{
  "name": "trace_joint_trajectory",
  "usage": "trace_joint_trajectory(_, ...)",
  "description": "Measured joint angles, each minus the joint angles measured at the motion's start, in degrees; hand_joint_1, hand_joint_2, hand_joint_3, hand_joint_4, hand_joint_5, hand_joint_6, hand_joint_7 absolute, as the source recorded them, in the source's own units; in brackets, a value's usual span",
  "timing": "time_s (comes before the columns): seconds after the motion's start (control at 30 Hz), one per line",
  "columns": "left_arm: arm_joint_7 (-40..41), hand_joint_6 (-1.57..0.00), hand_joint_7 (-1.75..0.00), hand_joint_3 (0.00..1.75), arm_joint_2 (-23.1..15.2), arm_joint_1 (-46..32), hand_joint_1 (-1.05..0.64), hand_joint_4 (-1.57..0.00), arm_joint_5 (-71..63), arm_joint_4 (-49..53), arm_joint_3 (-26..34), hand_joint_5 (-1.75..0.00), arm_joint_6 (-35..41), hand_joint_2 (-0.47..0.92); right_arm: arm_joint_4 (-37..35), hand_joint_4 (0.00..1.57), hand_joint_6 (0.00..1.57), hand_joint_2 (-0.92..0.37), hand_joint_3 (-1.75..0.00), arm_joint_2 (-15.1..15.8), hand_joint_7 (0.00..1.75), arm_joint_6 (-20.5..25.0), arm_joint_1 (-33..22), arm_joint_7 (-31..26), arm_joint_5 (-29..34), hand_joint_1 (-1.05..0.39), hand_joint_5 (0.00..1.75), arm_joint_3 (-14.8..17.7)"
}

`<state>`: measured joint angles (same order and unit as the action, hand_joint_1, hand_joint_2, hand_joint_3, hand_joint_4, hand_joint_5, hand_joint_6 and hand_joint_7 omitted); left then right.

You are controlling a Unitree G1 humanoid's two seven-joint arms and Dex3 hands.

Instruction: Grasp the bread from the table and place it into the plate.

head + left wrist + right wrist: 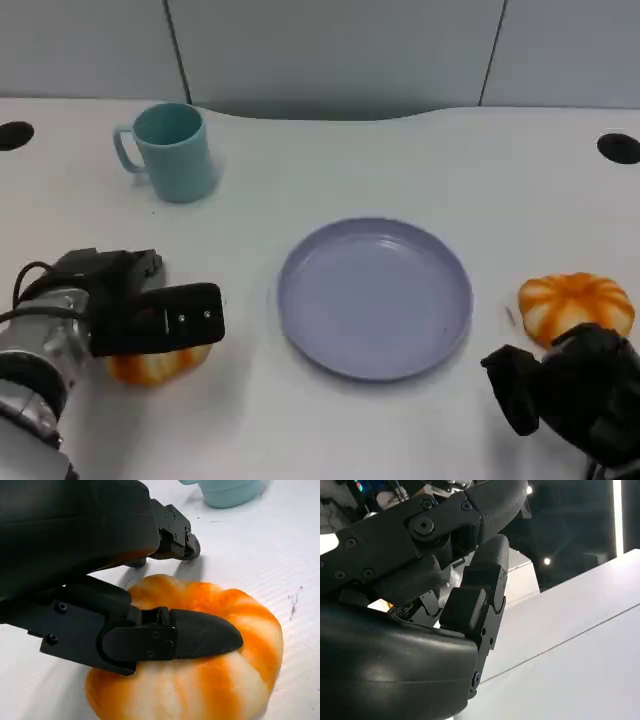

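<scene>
Bread [200, 680], a glossy, ridged orange-and-cream bun, sits under the left hand [150, 310], whose black fingers [200, 635] rest on it. Right hand [580, 390] is curled on nothing near a smooth round lilac plate [375, 297].

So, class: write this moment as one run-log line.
left hand: fingers resting on left bread | right hand: curled, holding nothing | right bread: on table | plate: bare

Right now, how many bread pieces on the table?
2. One bread sits left of the plate, under the left robot hand, whose fingers rest on it. The other bread lies right of the plate, by the right robot hand.
</scene>
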<state>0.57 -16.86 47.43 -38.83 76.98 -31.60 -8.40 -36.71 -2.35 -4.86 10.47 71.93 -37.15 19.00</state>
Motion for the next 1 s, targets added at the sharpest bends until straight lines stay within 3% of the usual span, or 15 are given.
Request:
trace_joint_trajectory(0.03, -0.04, -0.36, -0.21, 0.13, 0.0, 0.01, -0.8, -0.13, -0.09, -0.07, -0.29, -0.86, -0.12, 0.92, 0.01, 0.9, 1.23, -0.82, 0.0, 0.06, 0.25, 0.55, 0.0, 0.0, -0.19, -0.34, 1.75, 0.0)
trace_joint_trajectory(0.1, 1.29, -0.64, -0.2, 0.04, 0.15, -0.16, -0.49, -0.4, -0.33, -0.22, -0.59, -1.0, -0.17, 0.85, 0.02, 0.9, 1.25, -0.83, 0.0, 0.08, 0.26, 1.3, 0.0, 0.0, -0.42, -0.35, 1.75, -0.01)
trace_joint_trajectory(0.17, 5.16, -0.9, -0.28, 0.01, 0.58, -0.92, -0.33, -0.61, -0.26, -0.46, -0.34, -1.05, -0.44, 0.82, 0.02, 0.9, 1.26, -0.84, -0.01, 0.11, 0.27, 1.39, 0.01, 0.05, -0.43, -0.38, 1.75, -0.02)
trace_joint_trajectory(0.23, 9.76, -1.03, -0.33, 0.0, 0.96, -1.73, -0.26, -0.72, 0.27, -0.55, 0.32, -1.04, -1.13, 0.8, 0.03, 0.9, 1.27, -0.84, 0.0, 0.13, 0.28, 1.28, 0.06, 0.07, -0.4, -0.39, 1.75, -0.08)
trace_joint_trajectory(0.33, 14.95, -1.05, -0.34, 0.0, 1.28, -2.96, -0.25, -0.74, 0.78, -0.55, 1.55, -1.01, -2.06, 0.78, 0.09, 0.91, 1.29, -0.83, 0.0, 0.14, 0.31, 0.81, 0.06, 0.06, -0.36, -0.4, 1.75, -0.18)
trace_joint_trajectory(0.37, 15.76, -1.04, -0.33, 0.0, 1.38, -3.1, -0.25, -0.74, 0.92, -0.52, 1.91, -0.99, -2.4, 0.77, 0.12, 0.92, 1.25, -0.83, 0.0, 0.14, 0.42, 0.81, 0.07, 0.06, -0.36, -0.41, 1.75, -0.21)
trace_joint_trajectory(0.43, 17.03, -1.03, -0.35, 0.01, 1.54, -3.4, -0.23, -0.73, 2.06, -0.44, 3.16, -0.99, -2.64, 0.8, 0.41, 0.93, 1.07, -0.83, 0.0, 0.18, 0.82, 0.84, 0.05, -0.25, -0.19, -0.42, 1.75, -0.42)
trace_joint_trajectory(0.5, 17.9, -1.01, -0.36, 0.02, 1.66, -3.48, -0.24, -0.71, 2.82, -0.35, 4.25, -1.0, -2.81, 0.82, 1.19, 0.92, 1.01, -0.83, 0.0, 0.4, 0.9, 0.98, 0.04, -0.43, -0.07, -0.41, 1.75, -0.66)
trace_joint_trajectory(0.7, 20.71, -1.02, -0.37, 0.01, 1.66, -3.57, -0.22, -0.73, 2.83, -0.05, 5.51, -0.98, -4.7, 0.81, 0.64, 0.91, 1.01, -0.85, -0.01, 0.45, 0.82, 0.85, 0.15, -0.19, -0.09, -0.41, 1.75, -0.66)
trace_joint_trajectory(0.8, 21.87, -1.01, -0.37, 0.02, 1.61, -3.6, -0.24, -0.75, 2.81, 0.23, 6.04, -0.97, -5.81, 0.82, -0.36, 0.91, 1.09, -0.83, 0.0, 0.44, 0.61, 0.59, 0.57, 0.16, -0.17, -0.37, 1.75, -0.49)
trace_joint_trajectory(1.0, 24.47, -0.99, -0.37, 0.04, 1.3, -3.57, -0.2, -0.71, 2.72, 0.38, 6.33, -1.01, -8.31, 0.88, -0.72, 0.91, 1.12, -0.83, 0.0, 0.36, 0.55, 1.55, 1.24, 0.15, -0.57, -0.35, 1.75, -0.07)
